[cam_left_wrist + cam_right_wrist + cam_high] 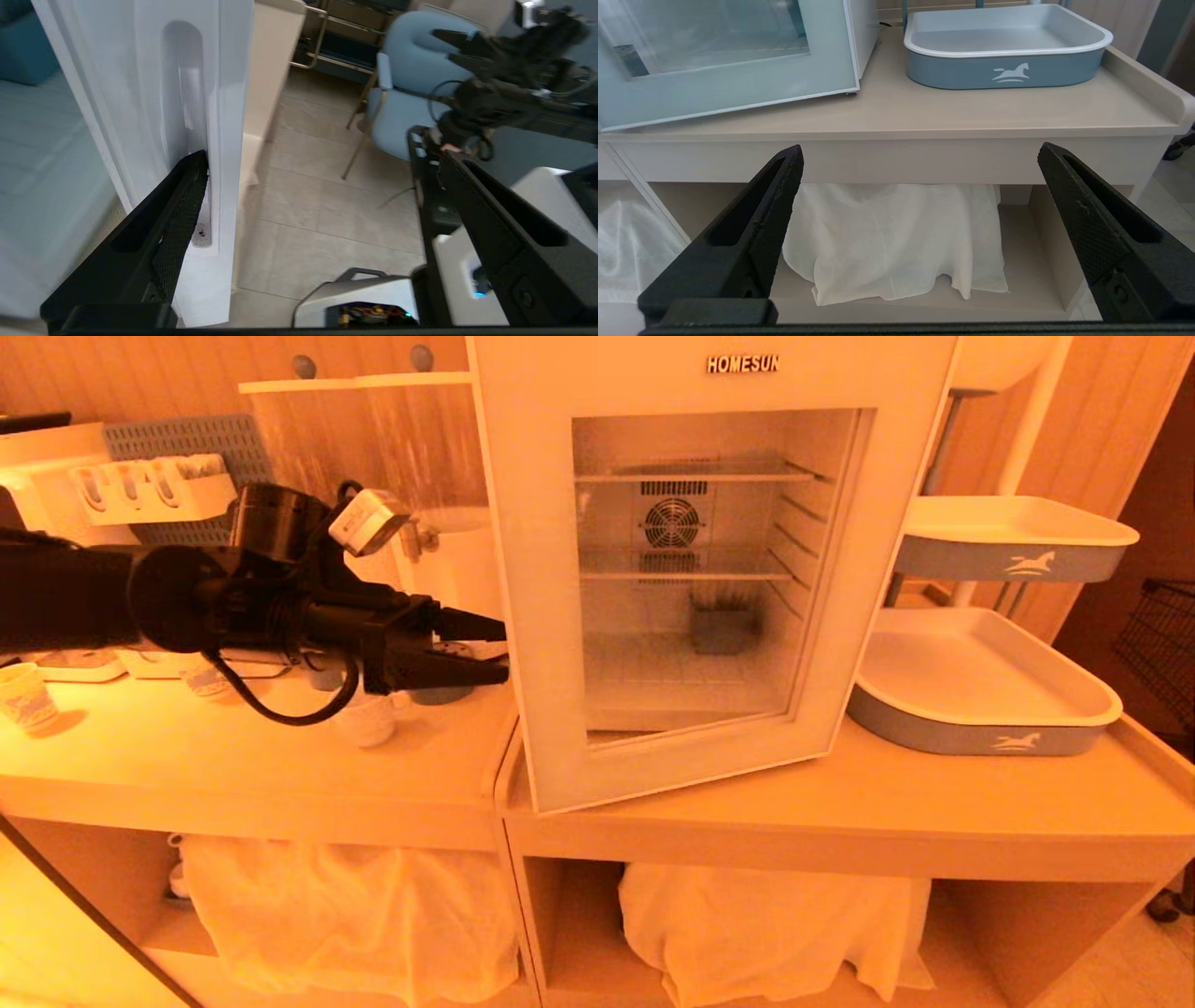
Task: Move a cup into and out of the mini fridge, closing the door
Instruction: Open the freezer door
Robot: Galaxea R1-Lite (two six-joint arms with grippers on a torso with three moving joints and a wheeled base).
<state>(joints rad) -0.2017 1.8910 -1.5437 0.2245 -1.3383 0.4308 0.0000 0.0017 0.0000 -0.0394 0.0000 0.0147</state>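
Note:
The mini fridge point(523, 476) stands on the counter, and its glass door point(546, 728) hangs slightly ajar with its left edge swung toward me. My left gripper point(499, 649) reaches in from the left at that free edge. It is open, with one finger point(187, 200) in the recessed grip on the door's side edge point(224, 140) and the other out over the floor. The white cup point(366, 721) sits on the left counter, under the left arm and partly hidden by its cable. My right gripper point(920, 154) is open and empty, low in front of the counter.
A grey container point(724, 625) sits inside the fridge. Two blue-sided trays point(990, 733) are stacked on a stand to the fridge's right. A printed paper cup point(23, 695) stands at the far left. White cloths point(887, 242) fill the shelves under the counter. A blue chair point(402, 93) stands on the floor.

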